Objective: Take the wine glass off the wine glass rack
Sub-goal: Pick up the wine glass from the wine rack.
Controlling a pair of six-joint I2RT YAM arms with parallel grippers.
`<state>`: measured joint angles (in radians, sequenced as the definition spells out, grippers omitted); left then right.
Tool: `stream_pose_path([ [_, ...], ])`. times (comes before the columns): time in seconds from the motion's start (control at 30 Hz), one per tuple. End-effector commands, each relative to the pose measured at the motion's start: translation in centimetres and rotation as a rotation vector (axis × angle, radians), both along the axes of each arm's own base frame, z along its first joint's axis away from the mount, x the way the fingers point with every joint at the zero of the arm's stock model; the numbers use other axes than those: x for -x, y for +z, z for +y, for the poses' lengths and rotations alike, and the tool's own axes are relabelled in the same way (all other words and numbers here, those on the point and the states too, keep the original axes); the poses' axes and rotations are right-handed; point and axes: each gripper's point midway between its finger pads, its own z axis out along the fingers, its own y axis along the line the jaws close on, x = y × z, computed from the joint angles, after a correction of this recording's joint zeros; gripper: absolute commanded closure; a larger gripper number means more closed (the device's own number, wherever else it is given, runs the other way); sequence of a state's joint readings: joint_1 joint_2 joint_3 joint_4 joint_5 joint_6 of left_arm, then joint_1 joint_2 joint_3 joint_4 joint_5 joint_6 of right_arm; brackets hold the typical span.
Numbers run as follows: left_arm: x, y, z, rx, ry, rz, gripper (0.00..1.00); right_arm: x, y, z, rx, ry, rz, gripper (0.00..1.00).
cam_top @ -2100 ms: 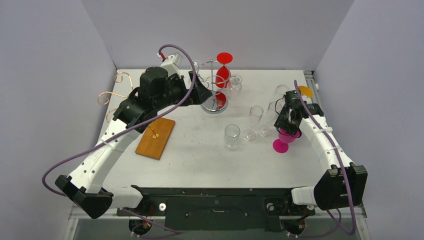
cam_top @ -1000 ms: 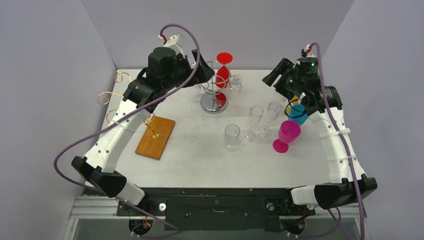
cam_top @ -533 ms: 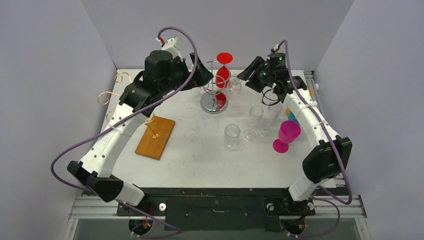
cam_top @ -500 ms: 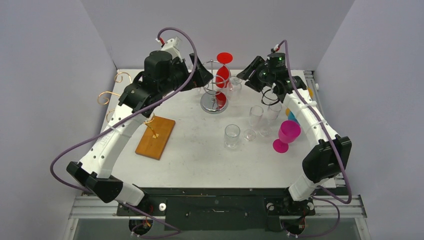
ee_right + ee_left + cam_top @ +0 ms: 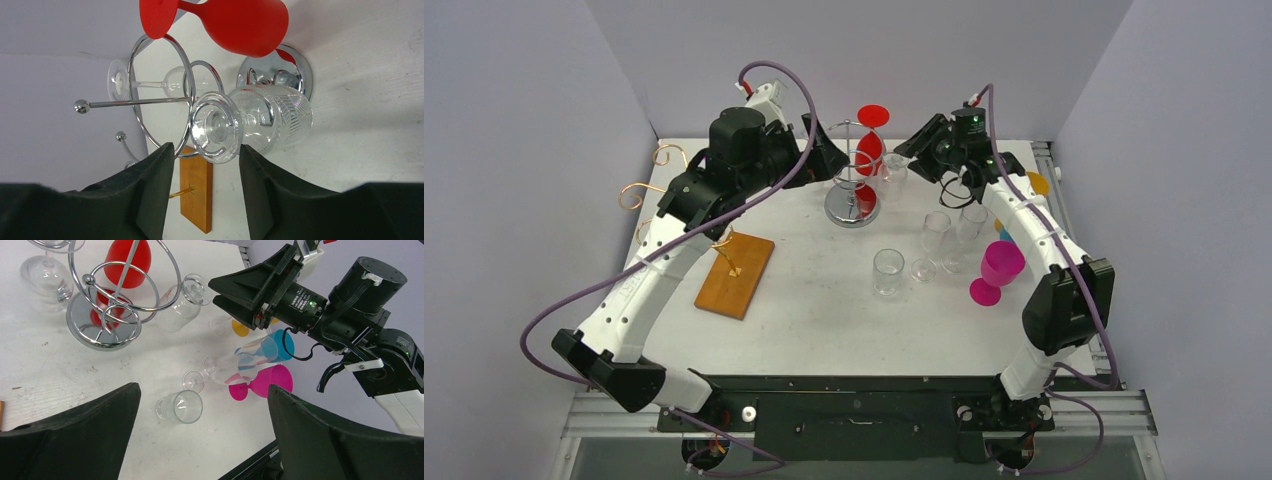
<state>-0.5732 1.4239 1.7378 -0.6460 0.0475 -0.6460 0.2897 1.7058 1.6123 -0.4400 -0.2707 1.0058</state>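
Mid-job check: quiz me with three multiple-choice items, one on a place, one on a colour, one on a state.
1. Where is the pink goblet? A on the rack; B on the table, right of the clear glasses; C at the table's left edge.
2. Colour of the topmost glass on the wine glass rack? A red; B blue; C green.
3. The right gripper is: A shut on the red glass; B open around the cut-glass wine glass's foot; C shut, empty.
Answers: B, it stands upright right of them; A, red bowl above the rings; B, a gap shows beside the foot.
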Motion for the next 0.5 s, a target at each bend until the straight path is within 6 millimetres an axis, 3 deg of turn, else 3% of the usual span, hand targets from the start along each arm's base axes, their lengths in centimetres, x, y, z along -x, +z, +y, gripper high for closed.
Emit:
stream_pose_path([
  [0.0, 0.6, 2.4, 0.5, 0.035, -0.013, -0.075, 0.04, -0.5, -0.1, 0.0, 0.003, -0.026, -0.017, 0.54],
  [0.47, 0.4, 2.3, 0.8, 0.042, -0.013, -0.071, 0.04, -1.3, -1.2, 0.1, -0.006, -0.047, -0.002, 0.57],
])
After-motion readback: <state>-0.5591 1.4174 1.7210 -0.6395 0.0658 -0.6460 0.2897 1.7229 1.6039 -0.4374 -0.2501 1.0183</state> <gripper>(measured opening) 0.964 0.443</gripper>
